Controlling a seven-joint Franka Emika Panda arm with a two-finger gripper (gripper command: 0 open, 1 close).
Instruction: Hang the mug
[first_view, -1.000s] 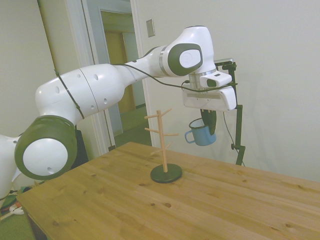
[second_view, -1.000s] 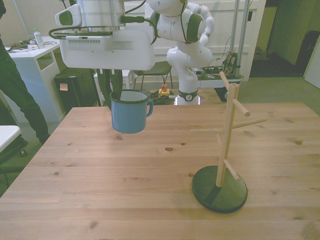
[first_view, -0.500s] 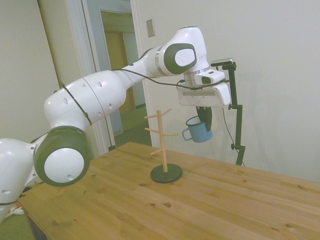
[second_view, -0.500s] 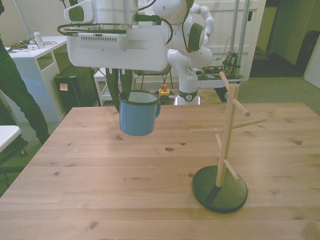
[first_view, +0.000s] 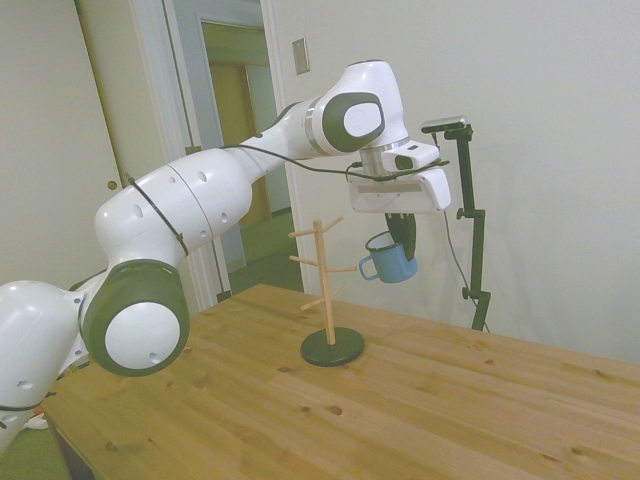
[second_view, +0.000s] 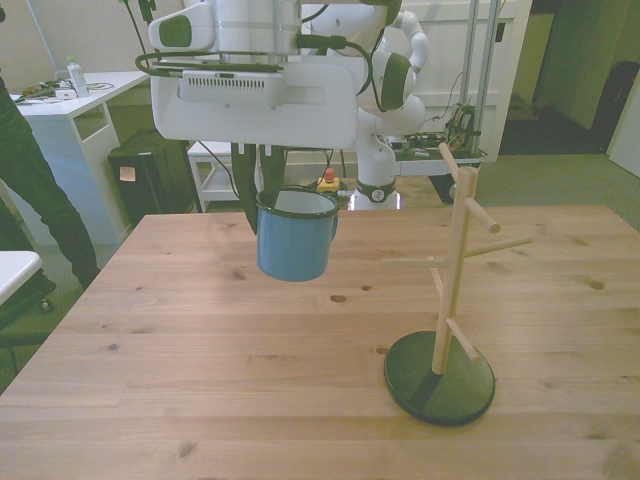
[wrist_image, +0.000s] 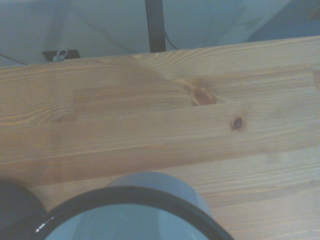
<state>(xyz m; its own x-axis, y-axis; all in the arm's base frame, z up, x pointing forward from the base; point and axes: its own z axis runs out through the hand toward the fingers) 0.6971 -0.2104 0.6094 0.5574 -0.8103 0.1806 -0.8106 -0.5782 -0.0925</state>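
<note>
Looks like a robotics lab: second white robot arm and cabling behind the wooden table, white workbench beside it, plain walls, open doorway.

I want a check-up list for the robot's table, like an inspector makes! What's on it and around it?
Surface: wooden table, bare boards with knots, nothing spilled.
Job's things: blue mug held up in the air, upright, above the table; wooden mug tree on a dark round base, all pegs empty, mug not yet hung.
Clutter: nothing seen on the table.
Pincer: pincer shut on the mug's rim, at the front view's left of the tree.
Cables: a dark cable runs along the arm.
Surroundings: a person's leg at the front view's left; open doorway in the side view.
</note>
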